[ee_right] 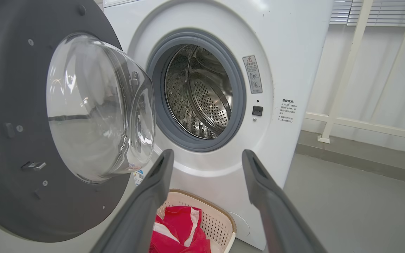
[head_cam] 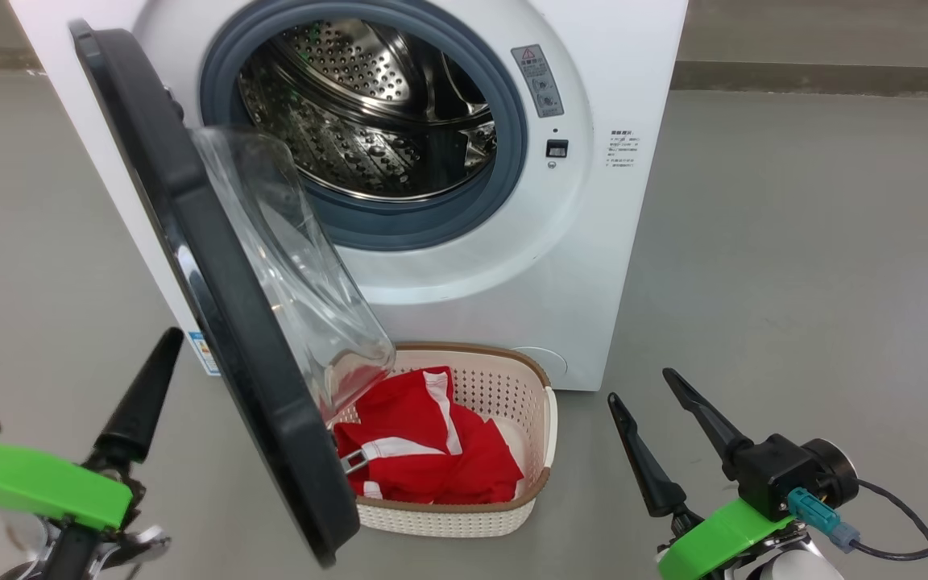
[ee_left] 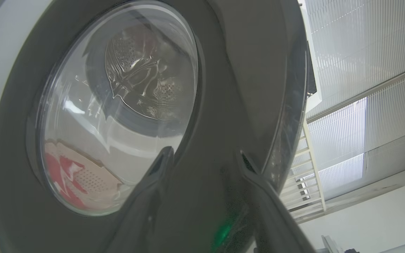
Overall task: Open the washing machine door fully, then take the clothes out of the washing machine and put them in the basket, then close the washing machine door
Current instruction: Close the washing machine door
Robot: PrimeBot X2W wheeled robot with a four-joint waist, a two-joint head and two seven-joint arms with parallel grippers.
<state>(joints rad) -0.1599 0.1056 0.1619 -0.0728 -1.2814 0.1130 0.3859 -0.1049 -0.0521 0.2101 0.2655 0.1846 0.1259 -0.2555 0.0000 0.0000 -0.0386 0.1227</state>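
Now | done: washing machine door (head_cam: pixel 226 322) open, drum (head_cam: pixel 367 121) looks empty, clothes (head_cam: pixel 424 451) in basket (head_cam: pixel 504 383) at foot of washing machine (head_cam: pixel 593 242) | remaining: close door | my left gripper (ee_left: pixel 205 153), right gripper (head_cam: pixel 641 387): both spread, empty.

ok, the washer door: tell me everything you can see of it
The door is round, with a wide glossy black rim and a clear bulging glass bowl at its centre. Its inner face is matte dark grey, with screws and a small metal latch. It stands open, hinged at the left of the machine and swung out toward the robot. In the head view it hides the left end of the basket. The left fingers, spread, sit close to its outer face; whether they touch can't be told.
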